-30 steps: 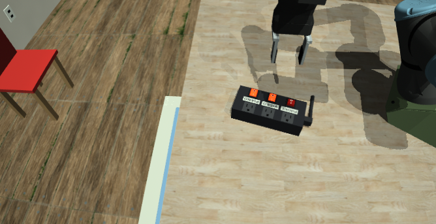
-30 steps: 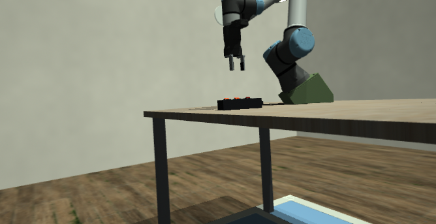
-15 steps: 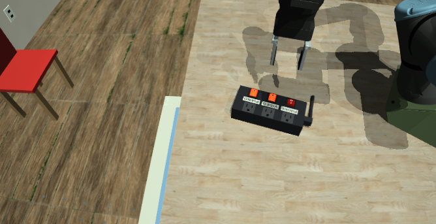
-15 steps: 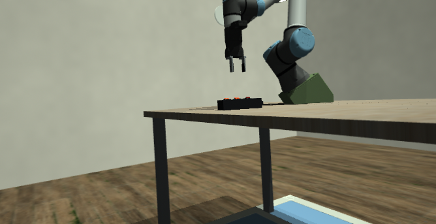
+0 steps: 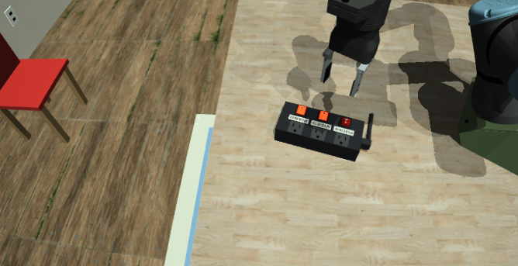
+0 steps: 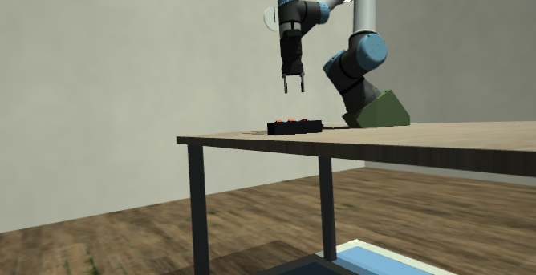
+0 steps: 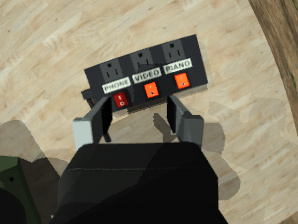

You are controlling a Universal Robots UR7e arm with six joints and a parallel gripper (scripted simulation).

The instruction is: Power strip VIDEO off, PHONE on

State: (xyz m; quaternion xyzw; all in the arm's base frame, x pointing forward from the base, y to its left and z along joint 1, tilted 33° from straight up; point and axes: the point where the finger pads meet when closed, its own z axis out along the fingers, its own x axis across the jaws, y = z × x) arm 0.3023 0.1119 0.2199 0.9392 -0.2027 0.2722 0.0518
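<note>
A black power strip (image 5: 322, 134) (image 6: 294, 127) (image 7: 148, 72) lies flat and right way up on the wooden table (image 5: 310, 207) (image 6: 401, 142). It has three switches in a row. The PIANO switch (image 5: 301, 110) (image 7: 181, 80) and the VIDEO switch (image 5: 323, 115) (image 7: 152, 90) glow bright orange. The PHONE switch (image 5: 345, 121) (image 7: 120, 100) is dark red. My gripper (image 5: 341, 84) (image 6: 293, 90) (image 7: 139, 107) is open and empty. It hangs above the strip, over the switch side, well clear of it.
The robot base (image 5: 496, 91) (image 6: 377, 111) stands on the table to the right of the strip. The strip's short cable stub (image 5: 369, 127) sticks out at its PHONE end. A red chair (image 5: 31, 87) stands on the floor far left. The table's left edge runs near the strip.
</note>
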